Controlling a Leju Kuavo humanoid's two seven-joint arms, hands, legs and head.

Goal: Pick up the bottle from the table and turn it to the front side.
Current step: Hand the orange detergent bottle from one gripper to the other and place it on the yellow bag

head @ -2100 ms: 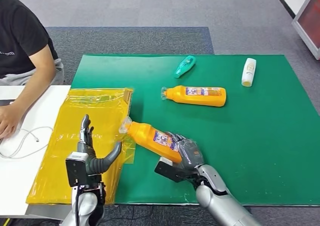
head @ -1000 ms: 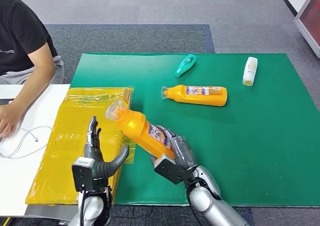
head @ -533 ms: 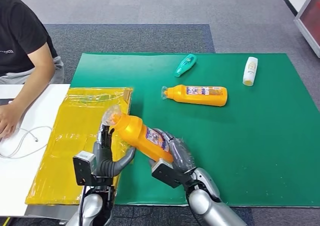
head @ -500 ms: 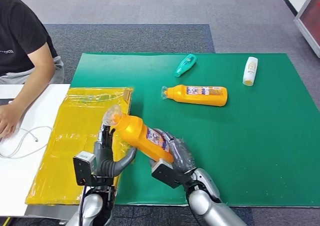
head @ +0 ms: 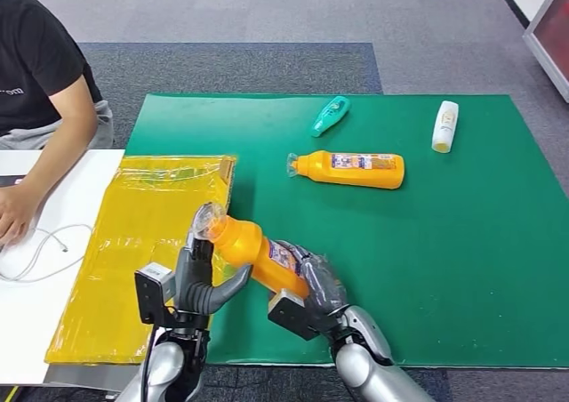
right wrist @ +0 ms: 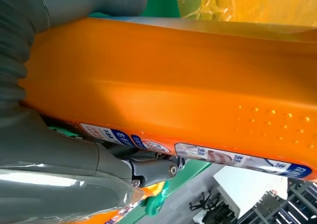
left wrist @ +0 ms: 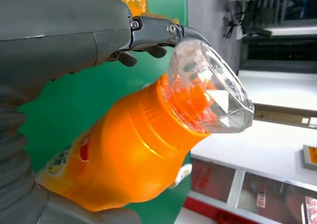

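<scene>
At the near edge of the bench (head: 469, 269), your right hand (head: 321, 285) grips the orange bottle (head: 252, 246) around its lower body, lifted clear of the green mat and tilted, with its clear cap (head: 206, 218) pointing up and toward your left. The right wrist view shows the thumb and fingers wrapped round the orange body, with the printed label on the side toward the fingers.

Your left hand (head: 201, 277) sits right at the bottle's neck end — thumb stretched under the shoulder, darker fingers up beside the cap. From the left wrist view the fingers curve over the cap and the bottle lies across the hand, but that hand is open and only cups it, not clamping it.

Behind the left hand a yellow plastic bag (head: 134, 242) overlaps the mat's left side. Further back on the mat lie a second orange bottle (head: 348, 169), a teal bottle (head: 329, 116) and a white bottle (head: 444, 126) — all on their sides, well apart. A person (head: 40, 82) sits at the far left, one hand resting on a white board (head: 34, 286) near a white cable (head: 40, 251).
</scene>
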